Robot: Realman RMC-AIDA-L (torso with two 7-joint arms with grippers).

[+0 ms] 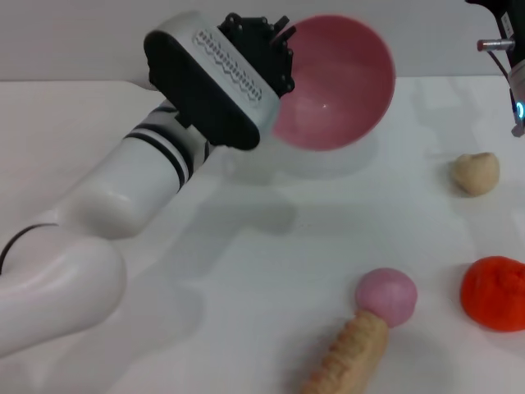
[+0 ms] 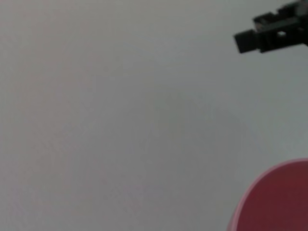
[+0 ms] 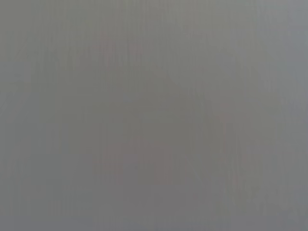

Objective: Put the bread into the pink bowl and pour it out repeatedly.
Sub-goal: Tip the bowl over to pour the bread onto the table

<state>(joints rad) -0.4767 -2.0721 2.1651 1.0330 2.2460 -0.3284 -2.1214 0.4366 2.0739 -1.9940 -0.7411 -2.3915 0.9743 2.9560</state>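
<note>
White table (image 1: 246, 271) carries the bread (image 1: 349, 357), probably light and stiff (grasp mid-length), while the left gripper (image 1: 275, 57) holds the tilted pink bowl (image 1: 344, 82); the right gripper (image 1: 509, 49) I cannot tell.

Head camera looks forward and down over the white counter (image 1: 246, 271), left arm in close at left. Left wrist camera sits close by the pink bowl (image 2: 279, 199), catching just its rim, the piece both views share. Right wrist camera shows nothing readable.

pink bowl (image 1: 336, 86), tan ridged bread (image 1: 349, 357), pinkish-purple ball (image 1: 386, 295), beige bun (image 1: 476, 173), white table (image 1: 246, 287).
</note>
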